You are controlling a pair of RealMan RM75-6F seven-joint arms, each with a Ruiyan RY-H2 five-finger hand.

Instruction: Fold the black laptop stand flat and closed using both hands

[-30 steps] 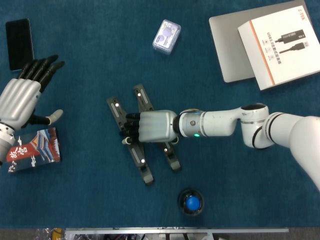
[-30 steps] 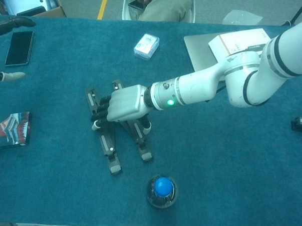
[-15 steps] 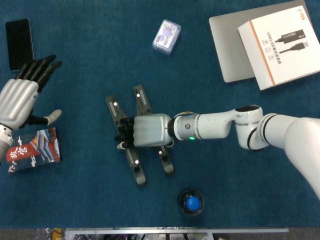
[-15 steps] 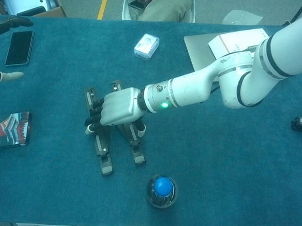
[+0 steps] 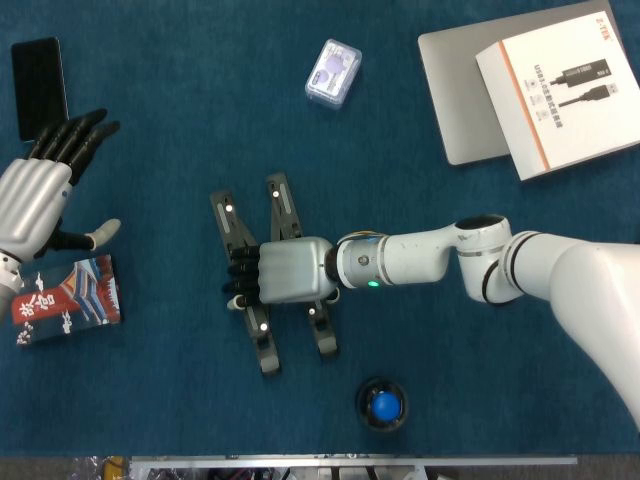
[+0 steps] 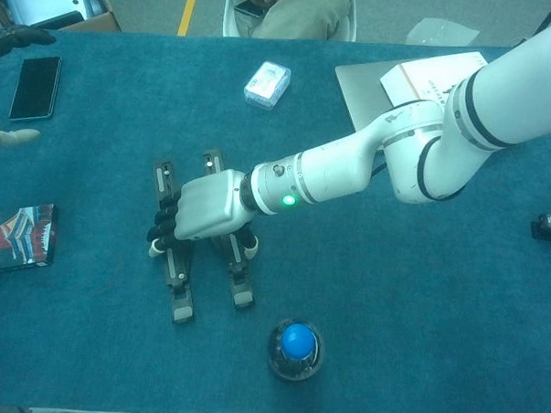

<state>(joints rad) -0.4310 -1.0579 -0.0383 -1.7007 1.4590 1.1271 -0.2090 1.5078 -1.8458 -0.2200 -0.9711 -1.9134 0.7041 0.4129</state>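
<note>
the right hand (image 5: 280,272) lies on the stand (image 5: 248,285), fingers curled over its left leg. the head view shows the left hand (image 5: 35,200), spread and empty, left of the stand.

Black laptop stand (image 5: 243,262) on blue table felt — two slim legs splayed in a narrow V, still unfolded, white dots along each leg.

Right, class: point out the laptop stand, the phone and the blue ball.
laptop stand (image 5: 226,215): head view, left bar's upper end.
phone (image 5: 39,87): head view, screen middle.
blue ball (image 6: 297,340): chest view, top.
</note>
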